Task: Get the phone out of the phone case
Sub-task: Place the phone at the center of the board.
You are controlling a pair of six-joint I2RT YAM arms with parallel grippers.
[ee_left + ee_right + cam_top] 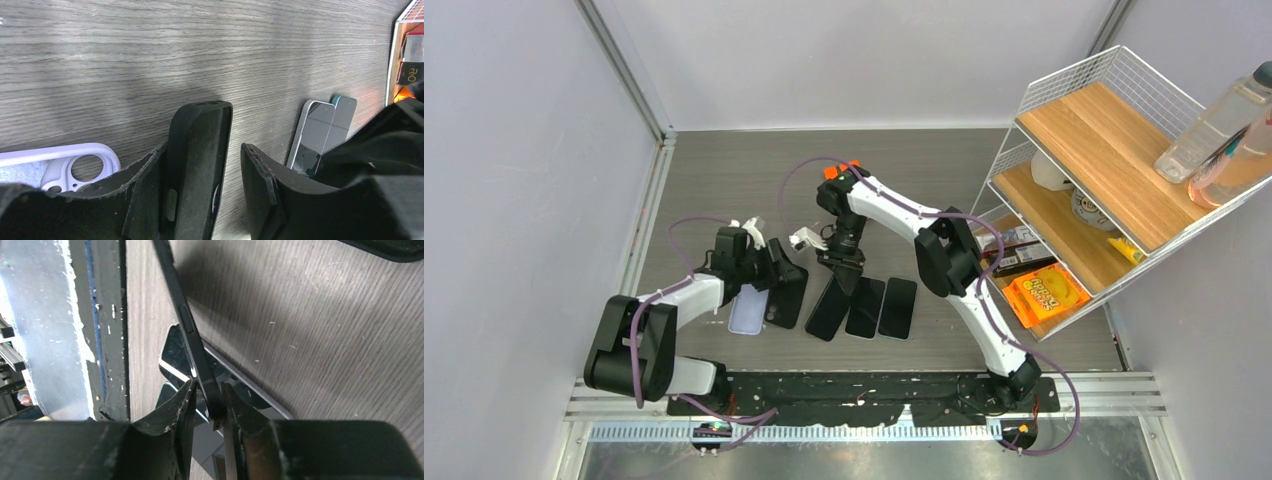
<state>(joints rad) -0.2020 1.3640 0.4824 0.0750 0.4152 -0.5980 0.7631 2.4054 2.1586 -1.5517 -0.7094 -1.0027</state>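
An empty black phone case stands on edge between the fingers of my left gripper. In the left wrist view the case leans on the left finger, with bare table between it and the right finger, so the left gripper is open. A black phone slants down to the table from my right gripper. In the right wrist view the phone sits edge-on between the jaws of the right gripper. It rests against the right finger, and a thin gap shows on the left side.
A white case lies left of the black one. Two more phones lie flat just right of the slanted phone. A wire shelf with bottles, a mug and boxes stands at the right. Walls close in the table on the left and at the back.
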